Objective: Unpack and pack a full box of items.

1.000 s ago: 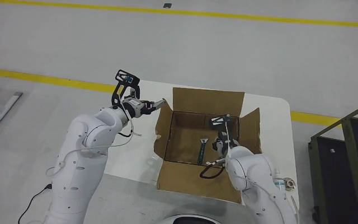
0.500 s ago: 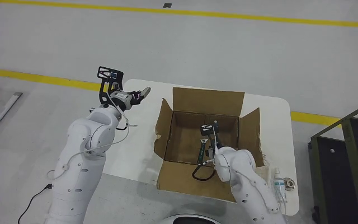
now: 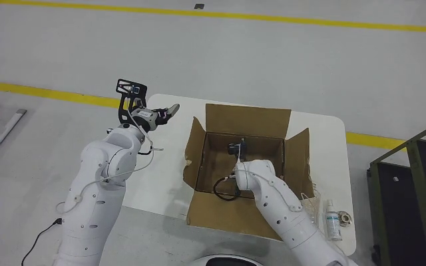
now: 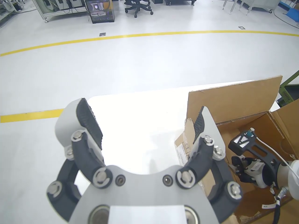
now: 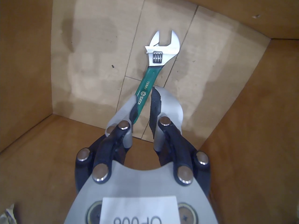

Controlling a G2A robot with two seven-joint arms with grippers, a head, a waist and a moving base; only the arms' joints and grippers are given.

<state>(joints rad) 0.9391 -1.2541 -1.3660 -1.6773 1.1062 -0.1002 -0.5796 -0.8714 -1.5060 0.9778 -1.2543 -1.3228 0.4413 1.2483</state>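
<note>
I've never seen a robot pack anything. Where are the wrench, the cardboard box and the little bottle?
wrench point(image 5: 150, 78): right wrist view, on its green handle.
cardboard box point(image 3: 247, 120): top view, on the far flap.
bottle point(image 3: 331, 219): top view, on its body.

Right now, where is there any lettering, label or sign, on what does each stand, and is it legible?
wrench, green handle: white brand name and size mark, legible.
right gripper, sticker on its base: dark characters, upside down, cut off by the frame's edge.
cardboard box, outer flap: printed label, too small to read.
bottle: label, too small to read.
</note>
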